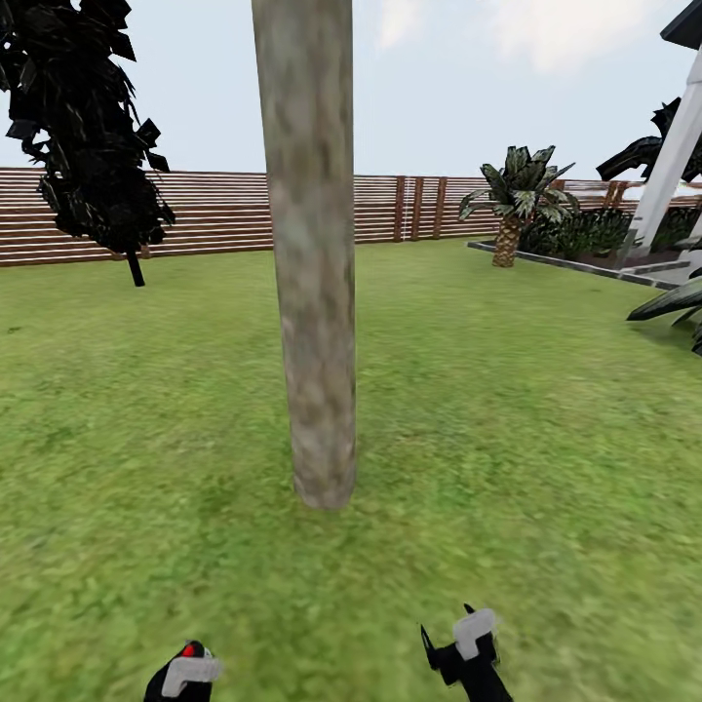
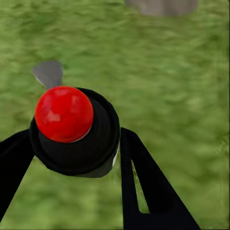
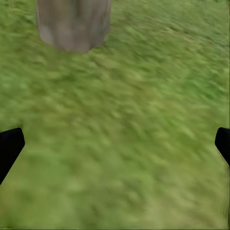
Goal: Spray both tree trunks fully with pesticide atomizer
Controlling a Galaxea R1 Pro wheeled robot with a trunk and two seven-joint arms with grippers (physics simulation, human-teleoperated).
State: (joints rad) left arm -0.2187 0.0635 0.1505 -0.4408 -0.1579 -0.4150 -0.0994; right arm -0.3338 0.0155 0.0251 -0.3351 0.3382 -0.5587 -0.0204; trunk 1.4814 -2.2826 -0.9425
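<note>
One thick pale grey-brown mottled tree trunk (image 1: 310, 292) rises from the lawn straight ahead, and its base (image 3: 72, 24) lies ahead, midway between my two grippers. The other tree and any pesticide cloud are out of view. My left gripper (image 1: 185, 675) is low at the left, shut on the pesticide atomizer (image 2: 72, 129), a black body with a round red top (image 1: 189, 650) and a grey nozzle (image 2: 48, 73). Its black fingers (image 2: 143, 182) press on both sides of the body. My right gripper (image 1: 458, 643) hangs open over grass, its fingertips (image 3: 9, 146) wide apart.
Green lawn (image 1: 507, 439) spreads all around the trunk. A brown slat fence (image 1: 195, 214) closes the back. A near-black cone tree (image 1: 83, 127) stands at far left. A small palm (image 1: 517, 195), a raised grey border (image 1: 565, 263) and a white post (image 1: 673, 156) are at right.
</note>
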